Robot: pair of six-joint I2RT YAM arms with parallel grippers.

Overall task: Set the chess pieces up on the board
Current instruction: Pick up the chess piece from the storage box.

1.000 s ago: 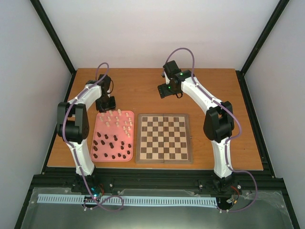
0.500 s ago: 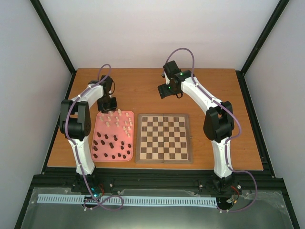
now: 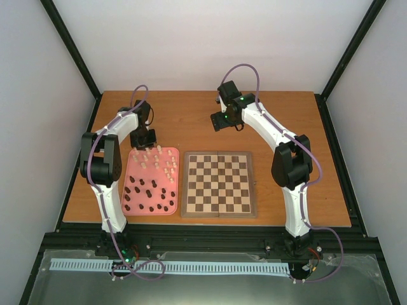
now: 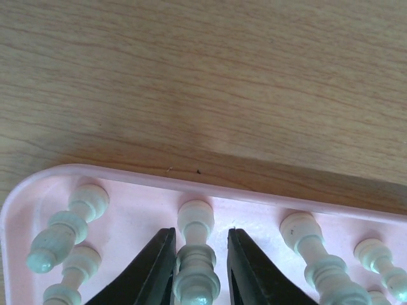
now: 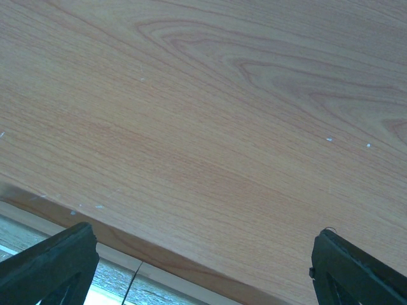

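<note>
While the left gripper (image 4: 200, 240) hangs low over the far edge of the pink tray (image 4: 127, 181), its two black fingers (image 4: 159, 267) straddle one upright cream-white chess piece (image 4: 194, 273).
- Jaws stand narrow, close on either side of that piece's collar. Whether they actually press it, I cannot tell.
- More cream-white pieces stand just beside the gripper: two to its left (image 4: 67, 232), two to its right (image 4: 311, 248). All are inside the tray rim.
- Beyond the fingertips, past the rim, lies bare wooden table (image 4: 203, 82).

Top view: the left gripper (image 3: 143, 141) sits at the tray's (image 3: 124, 197) far left corner. Dark pieces (image 3: 149, 194) fill the half of the tray nearer the arm bases. The chessboard (image 3: 218, 183) lies to the gripper's right, just beside the tray, with no piece on its squares.

The right gripper (image 3: 219, 121) hovers farther out than the board, well apart from it. Its wrist view shows the right gripper's (image 5: 203, 264) jaws spread wide, released, with nothing between them, one finger (image 5: 51, 260) at each lower corner and wood grain below.
</note>
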